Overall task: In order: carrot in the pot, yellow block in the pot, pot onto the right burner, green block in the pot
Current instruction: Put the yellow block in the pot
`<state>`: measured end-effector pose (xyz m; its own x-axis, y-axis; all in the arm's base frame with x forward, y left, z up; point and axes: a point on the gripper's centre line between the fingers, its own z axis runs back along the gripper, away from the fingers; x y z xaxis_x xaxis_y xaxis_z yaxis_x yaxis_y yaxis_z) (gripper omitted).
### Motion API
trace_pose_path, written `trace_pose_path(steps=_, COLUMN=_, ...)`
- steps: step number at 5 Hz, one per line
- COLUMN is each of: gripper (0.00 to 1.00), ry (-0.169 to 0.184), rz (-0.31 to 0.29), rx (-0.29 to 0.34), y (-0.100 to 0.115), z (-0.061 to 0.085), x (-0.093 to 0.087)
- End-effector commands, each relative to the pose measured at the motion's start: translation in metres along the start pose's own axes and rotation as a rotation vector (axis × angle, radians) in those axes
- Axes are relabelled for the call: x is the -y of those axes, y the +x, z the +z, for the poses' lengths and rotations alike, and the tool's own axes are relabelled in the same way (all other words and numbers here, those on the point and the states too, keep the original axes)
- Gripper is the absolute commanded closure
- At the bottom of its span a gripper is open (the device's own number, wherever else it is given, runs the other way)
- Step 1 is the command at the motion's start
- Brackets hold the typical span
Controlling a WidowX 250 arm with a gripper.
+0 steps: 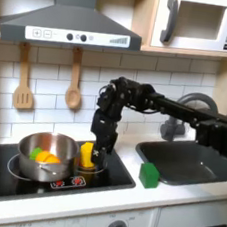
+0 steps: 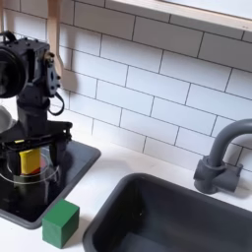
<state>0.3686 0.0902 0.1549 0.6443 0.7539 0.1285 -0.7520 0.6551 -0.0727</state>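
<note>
On the stove (image 1: 106, 188), the open fingers (image 1: 94, 149) straddle the upright yellow block (image 1: 85, 155) just beside the pot (image 1: 46, 158), the carrot (image 1: 44, 156) lies inside the pot, and the green block (image 1: 149, 174) rests on the desk (image 1: 180, 199) beside the stove.

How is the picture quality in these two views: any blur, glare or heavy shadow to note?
First exterior view: soft, low-detail throughout, glare on the pot rim, shade under the hood. Second exterior view: evenly lit, but the tool and yellow block look smeared; green block clear.
</note>
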Motion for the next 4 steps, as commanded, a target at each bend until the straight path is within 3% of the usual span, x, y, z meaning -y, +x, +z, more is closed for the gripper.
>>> trace_pose_path(steps=1, gripper=0.0, ry=-0.004, rz=0.024, rx=-0.014, y=0.0075, z=-0.0034, x=-0.0032)
trace_pose_path(steps=4, gripper=0.0, ry=0.007, rz=0.035, rx=-0.02, y=0.0138, z=-0.0108, x=-0.0011)
